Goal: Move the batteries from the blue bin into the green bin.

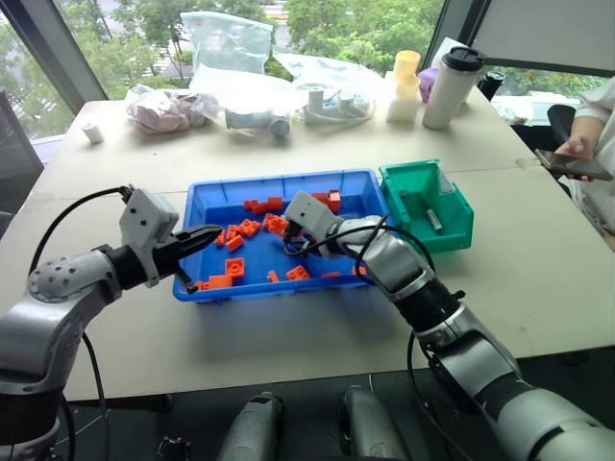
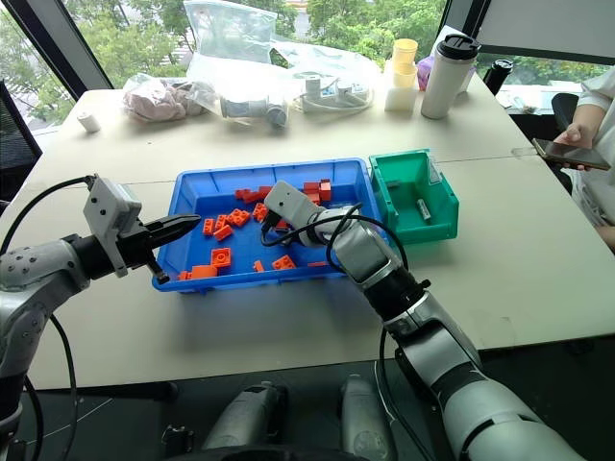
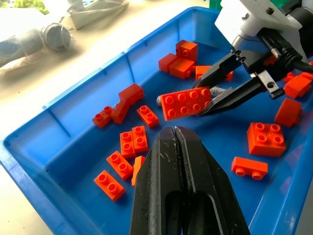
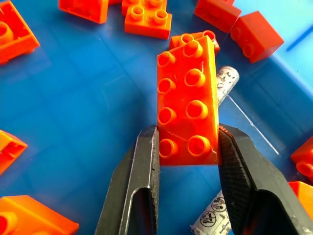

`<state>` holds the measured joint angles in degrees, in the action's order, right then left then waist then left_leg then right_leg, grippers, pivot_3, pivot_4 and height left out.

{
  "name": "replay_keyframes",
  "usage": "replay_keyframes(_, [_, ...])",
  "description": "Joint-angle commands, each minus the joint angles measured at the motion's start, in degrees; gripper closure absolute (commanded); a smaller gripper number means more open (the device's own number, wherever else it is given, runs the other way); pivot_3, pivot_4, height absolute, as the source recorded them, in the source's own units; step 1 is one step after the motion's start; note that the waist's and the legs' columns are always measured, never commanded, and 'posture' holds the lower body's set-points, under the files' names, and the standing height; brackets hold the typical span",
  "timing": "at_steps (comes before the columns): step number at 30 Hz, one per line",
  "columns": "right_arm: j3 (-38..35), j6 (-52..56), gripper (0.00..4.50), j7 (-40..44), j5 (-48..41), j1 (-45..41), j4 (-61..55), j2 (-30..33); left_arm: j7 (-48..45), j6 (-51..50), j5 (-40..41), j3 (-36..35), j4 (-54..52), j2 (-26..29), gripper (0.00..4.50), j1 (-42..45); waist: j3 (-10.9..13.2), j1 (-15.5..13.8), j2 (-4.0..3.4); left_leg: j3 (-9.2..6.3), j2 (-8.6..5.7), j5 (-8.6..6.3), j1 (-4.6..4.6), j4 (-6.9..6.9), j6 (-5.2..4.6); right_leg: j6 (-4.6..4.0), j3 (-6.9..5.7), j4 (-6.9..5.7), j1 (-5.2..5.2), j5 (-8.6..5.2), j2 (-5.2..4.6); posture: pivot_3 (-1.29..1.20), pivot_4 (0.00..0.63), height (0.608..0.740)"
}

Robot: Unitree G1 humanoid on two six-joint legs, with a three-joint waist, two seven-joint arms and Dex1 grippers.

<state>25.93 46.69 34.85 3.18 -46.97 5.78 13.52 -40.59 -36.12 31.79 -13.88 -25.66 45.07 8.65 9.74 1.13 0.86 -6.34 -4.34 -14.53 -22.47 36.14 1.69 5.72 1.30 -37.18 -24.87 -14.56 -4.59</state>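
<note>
Presently gripping an orange brick [image 4: 188, 98] in the right tool [image 4: 188, 139], with a black finger against each long side, low inside the blue bin [image 1: 279, 182]. Wrong catch for this job, by the look of it: a studded plastic block, two rows of four, glossy and hard-edged. Just behind and beneath it, a battery [image 4: 226, 81]: slim silver-grey metal, round in section, printed with small warning marks, lying on the smooth blue floor. Also a second printed silver end low between the fingers; cannot tell whether the same cylinder or another. Probably meant to pinch the battery and caught the brick lying over it instead.

Further out, holding the left tool [image 3: 175, 134] pressed shut and empty above the near left part of the bin, pointing toward the right tool. Around both, scattered loose bricks [image 1: 231, 269] in several sizes, all orange, lying at odd angles.

Off the blue bin's right end, touching or nearly so, the green bin [image 1: 461, 235]: smaller, deeper, teal plastic with a sloped front, already carrying a delivered battery [image 1: 434, 220] on its floor. So partly done: one across at least, one or more left in the blue tray. Beneath everything, a pale matte counter [image 1: 538, 269].
</note>
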Motion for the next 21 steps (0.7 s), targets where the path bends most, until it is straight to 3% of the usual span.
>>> replay_keyframes(1, [-3.2, 3.2, 3.44, 2.5, -2.8, -3.2, -8.5, 0.0, 0.2, 0.3, 0.3, -1.3, -1.2, 0.4, 4.5, 0.7, 0.0, 0.0, 0.0, 0.0, 0.0, 0.0, 0.0, 0.0, 0.0, 0.0, 0.0, 0.0, 0.0, 0.0, 0.0, 0.0, 0.15, 0.74])
replay_keyframes(6, [-2.2, 7.8, 3.44, 7.8, -9.3, -5.0, -11.9, -3.3, -0.1, 0.4, 0.0, -0.9, -0.5, 0.6, 4.5, 1.8, 0.0, 0.1, 0.0, -0.01, 0.02, 0.0, 0.01, -0.02, 0.0, 0.0, 0.0, 0.0, -0.01, 0.0, 0.01, 0.0, 0.15, 0.74])
replay_keyframes(16, [5.3, 0.6, 3.44, 7.1, -6.2, -6.3, -1.9, -7.8, -0.2, 0.1, 0.0, -1.2, -0.6, 0.8, 4.5, 2.3, 0.0, 0.0, 0.0, -0.01, -0.01, 0.0, 0.01, 0.01, 0.0, 0.0, -0.01, 0.0, 0.02, 0.0, -0.02, 0.0, 0.15, 0.74])
replay_keyframes(21, [4.6, -1.6, 0.96, 6.8, -5.6, -7.4, 2.0, -9.3, 0.1, -0.4, 0.4, -1.7, -1.4, 0.6, 4.5, 1.9, 0.0, 0.2, 0.0, -0.01, 0.0, 0.0, 0.01, -0.01, 0.0, 0.0, 0.0, -0.01, -0.02, 0.0, 0.0, 0.0, 0.15, 0.74])
